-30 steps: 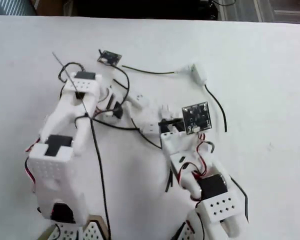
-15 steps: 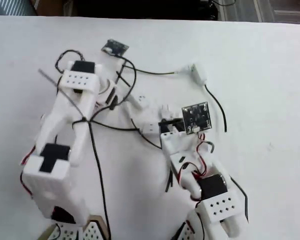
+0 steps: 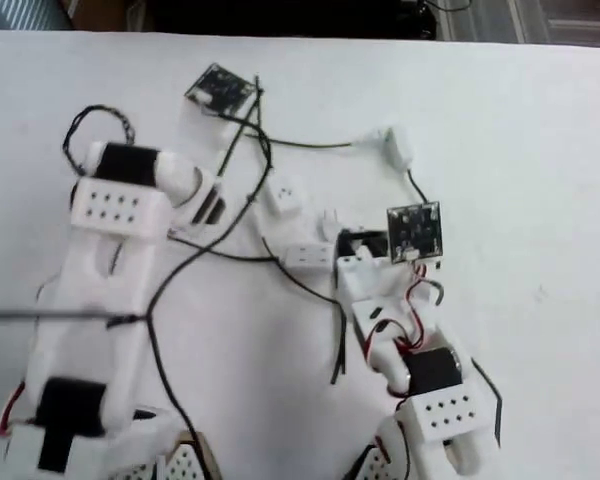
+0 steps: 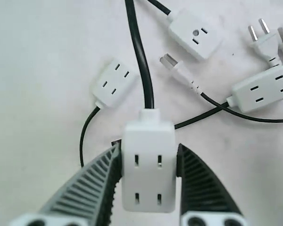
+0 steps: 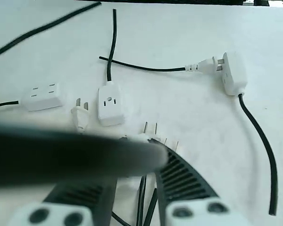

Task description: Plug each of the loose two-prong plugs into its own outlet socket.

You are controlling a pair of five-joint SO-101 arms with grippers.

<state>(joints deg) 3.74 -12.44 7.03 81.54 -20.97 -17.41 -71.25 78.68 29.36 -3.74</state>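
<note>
Two dark ribbed fingers (image 4: 101, 181) of the left gripper (image 4: 148, 147) were closed on a white four-slot socket block (image 4: 147, 179), one against each long side. Its black cord (image 4: 144, 70) ran straight out past the tips. Beyond them on the white desk (image 4: 37, 56) lay a loose two-prong plug (image 4: 172, 62) (prongs bare, on a thin black lead), just beside that cord. It lay between a small socket block (image 4: 112, 82) and a single socket (image 4: 195, 34). A white plug (image 4: 263, 41) lay near another socket block (image 4: 262, 88). At the right gripper (image 5: 136, 141) a second white plug (image 5: 144, 137) sat with its prongs pointing away. A blurred dark cable (image 5: 61, 155) crossed in front, so whether it was held could not be told.
</note>
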